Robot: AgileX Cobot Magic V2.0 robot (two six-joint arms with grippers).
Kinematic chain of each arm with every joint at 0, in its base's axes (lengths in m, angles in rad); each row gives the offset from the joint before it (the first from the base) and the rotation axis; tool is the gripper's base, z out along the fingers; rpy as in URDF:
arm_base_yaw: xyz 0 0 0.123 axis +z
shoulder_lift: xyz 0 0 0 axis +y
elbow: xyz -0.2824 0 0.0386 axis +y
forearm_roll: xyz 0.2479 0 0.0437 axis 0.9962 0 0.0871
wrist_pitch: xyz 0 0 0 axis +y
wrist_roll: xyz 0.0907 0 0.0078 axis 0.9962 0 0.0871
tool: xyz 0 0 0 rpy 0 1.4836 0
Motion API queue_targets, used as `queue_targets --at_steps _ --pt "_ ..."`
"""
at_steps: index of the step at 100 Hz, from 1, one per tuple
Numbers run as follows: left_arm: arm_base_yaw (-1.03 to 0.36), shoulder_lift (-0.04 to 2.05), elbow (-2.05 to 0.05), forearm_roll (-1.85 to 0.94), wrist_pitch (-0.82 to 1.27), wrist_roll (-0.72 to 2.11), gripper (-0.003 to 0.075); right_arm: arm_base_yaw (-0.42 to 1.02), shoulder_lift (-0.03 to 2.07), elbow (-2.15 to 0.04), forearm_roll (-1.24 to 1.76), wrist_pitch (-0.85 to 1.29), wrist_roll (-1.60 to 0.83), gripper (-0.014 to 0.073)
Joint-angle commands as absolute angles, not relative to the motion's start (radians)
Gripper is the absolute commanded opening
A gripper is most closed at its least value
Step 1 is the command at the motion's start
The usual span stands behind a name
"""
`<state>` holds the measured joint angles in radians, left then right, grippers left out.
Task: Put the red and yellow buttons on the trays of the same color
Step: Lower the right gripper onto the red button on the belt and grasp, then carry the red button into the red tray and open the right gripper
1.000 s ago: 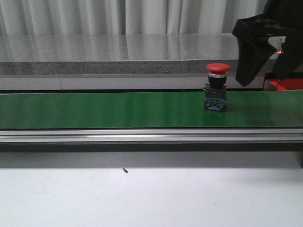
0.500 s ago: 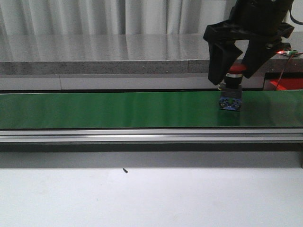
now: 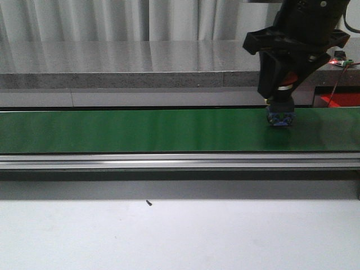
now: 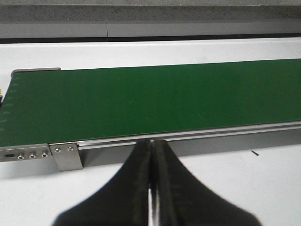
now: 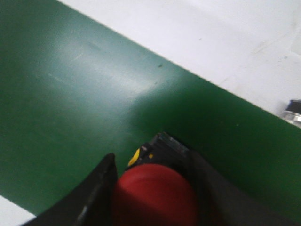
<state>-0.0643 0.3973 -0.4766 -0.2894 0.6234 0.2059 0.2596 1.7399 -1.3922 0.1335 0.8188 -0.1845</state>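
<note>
Right gripper (image 3: 279,98) straddles the red button (image 5: 153,195), jaws close beside its cap on the green conveyor belt (image 3: 140,130), far right; the jaws now hold the button. Gripping the rounded cap alone risks slipping or toppling.

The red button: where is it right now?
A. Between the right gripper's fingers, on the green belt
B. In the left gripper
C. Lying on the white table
A: the red button sits between the right gripper's fingers, its base on the green belt.
</note>
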Motion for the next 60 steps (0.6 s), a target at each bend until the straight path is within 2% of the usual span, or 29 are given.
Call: queue_targets --at_steps 1,32,60 --pt "-0.07 0.406 -0.502 -0.31 0.557 0.195 -0.002 0.199 1.65 -1.427 0.133 0.745 -0.164 0.0087" --pt "-0.07 0.406 -0.502 -0.31 0.557 0.195 -0.002 -0.075 1.616 -1.456 0.134 0.721 -0.145 0.0088" --pt "-0.07 0.406 -0.502 -0.31 0.557 0.195 -0.002 -0.21 1.719 -1.629 0.134 0.796 -0.145 0.0088"
